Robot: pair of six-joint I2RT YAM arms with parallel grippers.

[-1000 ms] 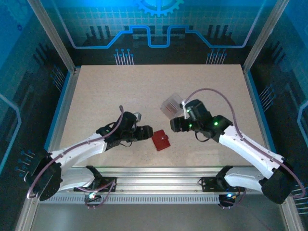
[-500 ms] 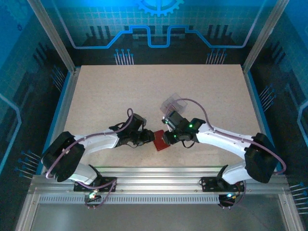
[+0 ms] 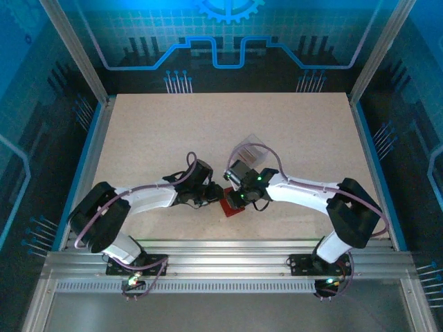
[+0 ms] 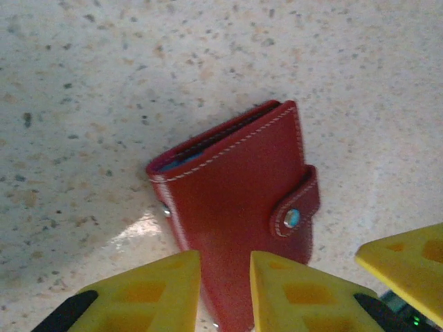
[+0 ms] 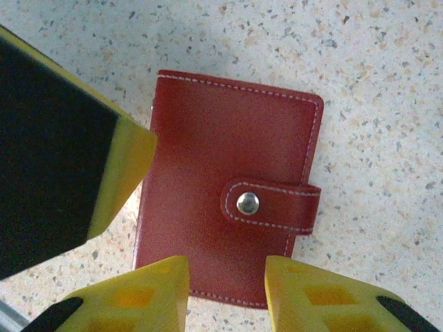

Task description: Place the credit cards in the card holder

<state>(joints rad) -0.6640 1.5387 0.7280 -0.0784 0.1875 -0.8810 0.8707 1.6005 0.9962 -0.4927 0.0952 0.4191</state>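
Observation:
The card holder [image 3: 232,203] is a small red wallet lying flat and closed on the table, its snap tab fastened over a pale stud [image 5: 248,203]. My left gripper [image 3: 212,196] has reached it from the left. In the left wrist view the card holder [image 4: 242,200] fills the middle, and the left gripper [image 4: 225,294] hovers over its near end with a narrow gap between the jaws. My right gripper [image 3: 240,196] comes from the right. It [image 5: 226,296] stands over the card holder's [image 5: 221,173] near edge, jaws part open with red leather showing between them. The credit cards are mostly hidden inside it, with a sliver of blue showing at its open edge.
A clear plastic box [image 3: 246,149] sits just behind the right gripper. The left gripper's black and yellow finger [image 5: 76,159] crowds the wallet's left side, and a right finger [image 4: 405,266] shows beside the left gripper. Bare speckled tabletop [image 3: 221,117] stretches behind.
Both arms have swung inward from either side until their grippers meet at the card holder. Both sets of jaws have narrowed. The card holder has stayed where it was.

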